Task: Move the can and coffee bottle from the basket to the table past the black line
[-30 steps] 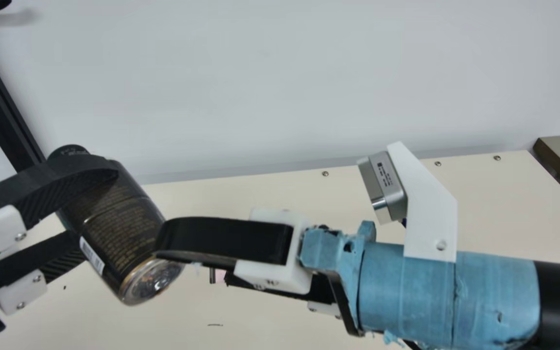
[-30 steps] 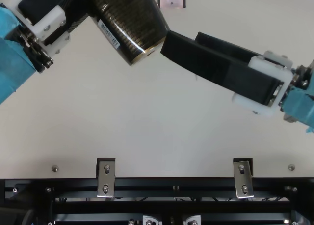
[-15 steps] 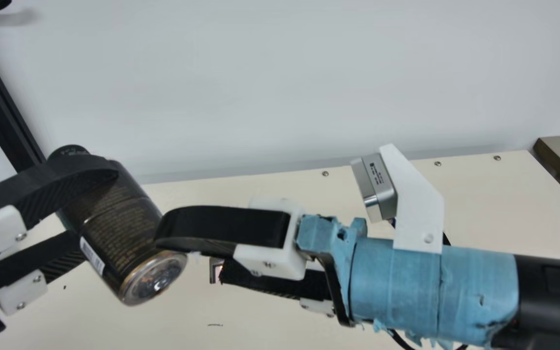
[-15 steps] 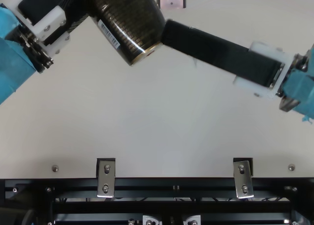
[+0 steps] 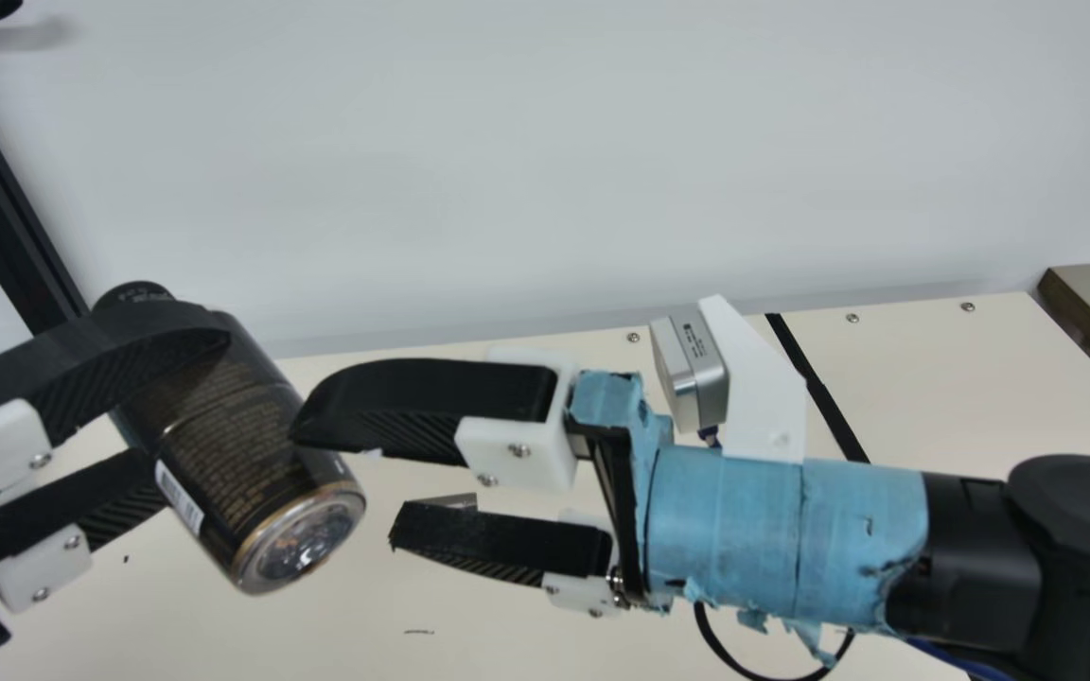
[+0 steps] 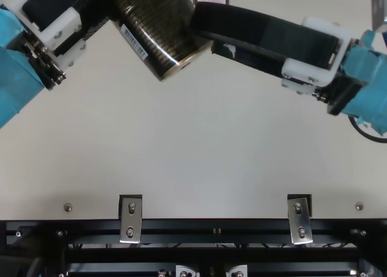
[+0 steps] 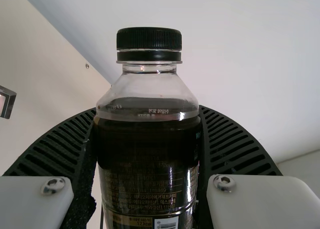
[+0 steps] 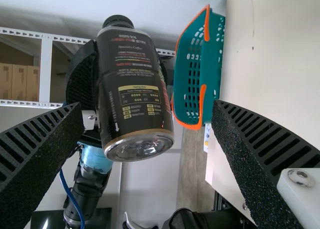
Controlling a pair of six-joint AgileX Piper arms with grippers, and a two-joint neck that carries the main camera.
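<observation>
Black line (image 5: 820, 392) runs partly hidden behind my right arm (image 5: 791, 539).

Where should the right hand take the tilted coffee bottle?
Probably around the lower body of the coffee bottle, coming from the robot's right: the left hand clamps higher up, the base leans toward the open right hand, and the round wall suits opposing fingers.

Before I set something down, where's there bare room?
The cream table lies bare between the coffee bottle and the metal brackets, and beyond the black line toward the back edge. It's crowded where the right gripper sits close to the bottle.
</observation>
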